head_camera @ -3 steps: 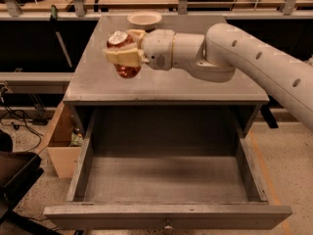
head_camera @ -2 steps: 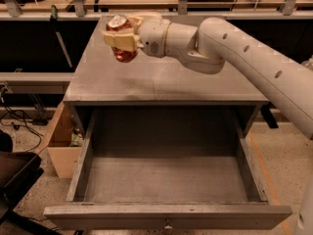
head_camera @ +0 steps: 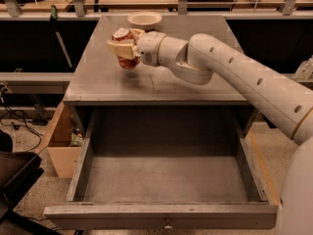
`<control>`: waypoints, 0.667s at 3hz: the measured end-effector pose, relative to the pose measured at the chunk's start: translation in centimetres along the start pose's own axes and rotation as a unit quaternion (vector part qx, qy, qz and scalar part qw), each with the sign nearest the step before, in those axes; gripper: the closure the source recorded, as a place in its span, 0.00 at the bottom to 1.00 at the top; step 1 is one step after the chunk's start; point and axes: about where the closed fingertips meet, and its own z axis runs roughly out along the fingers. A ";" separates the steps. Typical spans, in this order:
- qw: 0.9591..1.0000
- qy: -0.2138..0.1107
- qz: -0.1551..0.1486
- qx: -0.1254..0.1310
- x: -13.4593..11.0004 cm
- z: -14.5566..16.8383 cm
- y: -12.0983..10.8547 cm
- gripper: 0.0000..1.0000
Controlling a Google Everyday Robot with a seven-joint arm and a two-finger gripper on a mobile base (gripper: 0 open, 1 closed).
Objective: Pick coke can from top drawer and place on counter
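The red coke can (head_camera: 126, 61) with a silver top is held in my gripper (head_camera: 122, 47), whose cream fingers are shut around it. It hangs a little above the left part of the grey counter (head_camera: 195, 89), and its shadow falls just beneath it. The white arm reaches in from the right. The top drawer (head_camera: 166, 180) is pulled fully open below the counter and its inside shows nothing; its front panel carries a small knob (head_camera: 167, 225).
A shallow cream bowl (head_camera: 144, 19) sits at the back of the counter, just behind the gripper. A cardboard box (head_camera: 58, 146) stands on the floor left of the cabinet. A dark chair part (head_camera: 14, 180) is at the lower left.
The gripper with the can rose toward the back of the counter, then came down and forward again over the left part.
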 end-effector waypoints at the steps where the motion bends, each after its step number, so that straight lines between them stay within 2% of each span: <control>1: 1.000 -0.003 0.007 0.013 3.8 0.7 -0.6 1.00; 2: 1.000 -0.006 0.003 0.008 4.1 1.3 -0.2 0.82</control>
